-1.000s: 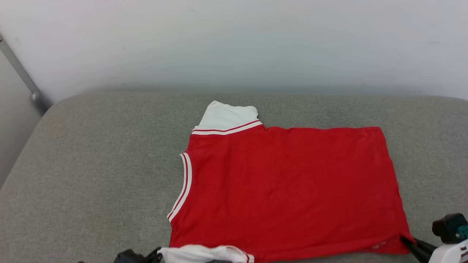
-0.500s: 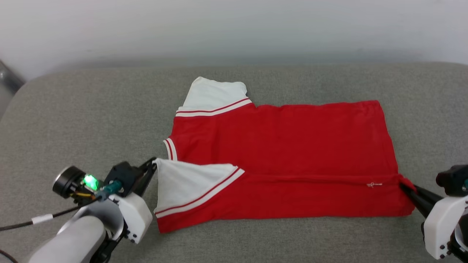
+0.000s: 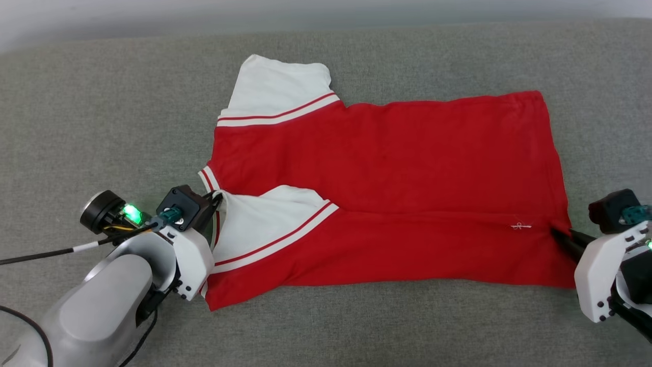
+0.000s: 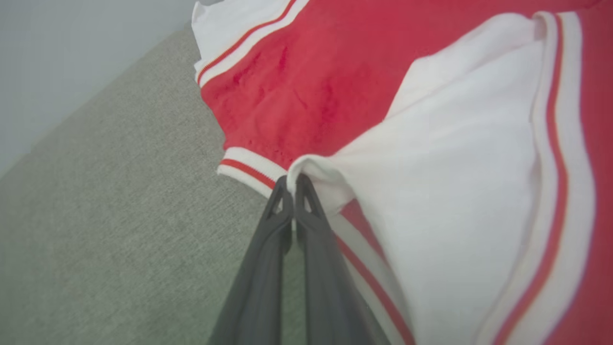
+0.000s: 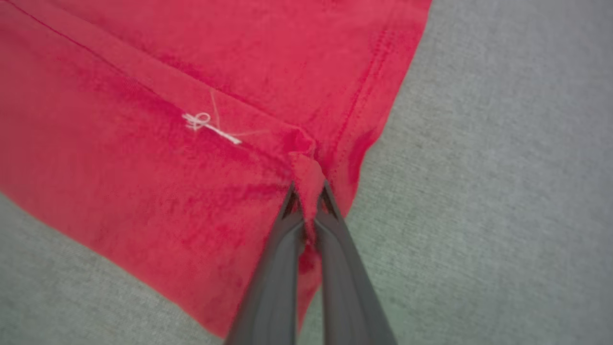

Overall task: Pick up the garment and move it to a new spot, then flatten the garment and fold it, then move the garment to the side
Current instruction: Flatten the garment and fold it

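The garment (image 3: 387, 168) lies spread on the grey cushion, plain red side up, neck to the left and hem to the right. Its near long edge is folded up over the body, with one white sleeve (image 3: 254, 229) lying on top and the other white sleeve (image 3: 277, 86) flat at the back. My left gripper (image 3: 218, 196) is shut on the corner of the folded sleeve (image 4: 306, 175). My right gripper (image 3: 558, 235) is shut on the folded hem corner (image 5: 306, 177), beside the small white logo (image 5: 208, 123). The "23" and lettering are hidden.
The grey upholstered surface (image 3: 102, 102) stretches wide around the shirt. A pale wall (image 3: 102, 20) runs along its back edge. A black cable (image 3: 35, 255) trails from my left wrist across the cushion at the lower left.
Both grippers have carried the near edge of the shirt up and over the body, making a lengthwise fold. The head camera has tipped downward, so the whole scene shifted.
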Controlling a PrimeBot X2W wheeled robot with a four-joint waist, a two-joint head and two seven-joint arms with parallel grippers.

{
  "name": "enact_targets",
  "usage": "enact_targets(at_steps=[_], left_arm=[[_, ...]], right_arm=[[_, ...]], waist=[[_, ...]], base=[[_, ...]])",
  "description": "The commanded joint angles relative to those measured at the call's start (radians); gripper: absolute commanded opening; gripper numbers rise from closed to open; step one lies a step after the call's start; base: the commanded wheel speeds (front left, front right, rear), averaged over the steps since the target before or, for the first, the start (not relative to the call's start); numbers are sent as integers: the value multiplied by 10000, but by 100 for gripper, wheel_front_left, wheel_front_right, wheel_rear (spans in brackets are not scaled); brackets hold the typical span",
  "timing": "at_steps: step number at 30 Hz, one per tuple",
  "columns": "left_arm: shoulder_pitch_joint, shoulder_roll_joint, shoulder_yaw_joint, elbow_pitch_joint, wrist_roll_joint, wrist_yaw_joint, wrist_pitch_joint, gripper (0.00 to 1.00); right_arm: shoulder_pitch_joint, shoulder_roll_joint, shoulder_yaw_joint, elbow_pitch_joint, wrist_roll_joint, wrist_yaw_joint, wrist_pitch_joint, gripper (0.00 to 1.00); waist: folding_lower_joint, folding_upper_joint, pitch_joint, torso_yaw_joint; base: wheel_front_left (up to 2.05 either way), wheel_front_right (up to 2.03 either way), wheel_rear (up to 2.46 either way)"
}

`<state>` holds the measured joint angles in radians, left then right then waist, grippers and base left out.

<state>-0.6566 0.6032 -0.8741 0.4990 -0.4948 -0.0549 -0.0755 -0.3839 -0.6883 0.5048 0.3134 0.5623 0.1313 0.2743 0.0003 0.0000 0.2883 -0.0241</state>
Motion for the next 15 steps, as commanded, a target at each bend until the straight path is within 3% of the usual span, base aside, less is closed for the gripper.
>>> enact_targets(at_steps=[1, 7, 8, 9, 10, 15], left_arm=[[-238, -86, -62, 381, 22, -122, -150, 0], [-422, -470, -271, 1383, 44, -337, -502, 0], [-436, -546, -290, 1559, 27, -362, -594, 0], [-453, -613, -298, 1703, 34, -357, -688, 31], [-492, -643, -312, 1826, 71, -346, -801, 99], [-716, -686, -273, 2108, 11, -380, -1111, 100]], right_arm=[[-259, 118, 233, 288, -29, -11, 20, 0], [-546, 302, 761, 953, 129, -11, -276, 0], [-593, 307, 785, 1028, 154, -11, -401, 5], [-636, 329, 792, 1084, 181, -11, -537, 44], [-664, 335, 806, 1119, 186, -11, -671, 100], [-418, 196, 788, 1173, 272, -11, -1194, 100]], waist=[[-3, 0, 123, 18], [-3, 0, 16, 66], [-3, 0, -57, 75], [-3, 0, -160, 84], [-3, 0, -266, 94], [-3, 0, -947, 216]], base=[[0, 0, 0], [0, 0, 0], [0, 0, 0], [0, 0, 0], [0, 0, 0], [0, 0, 0]])
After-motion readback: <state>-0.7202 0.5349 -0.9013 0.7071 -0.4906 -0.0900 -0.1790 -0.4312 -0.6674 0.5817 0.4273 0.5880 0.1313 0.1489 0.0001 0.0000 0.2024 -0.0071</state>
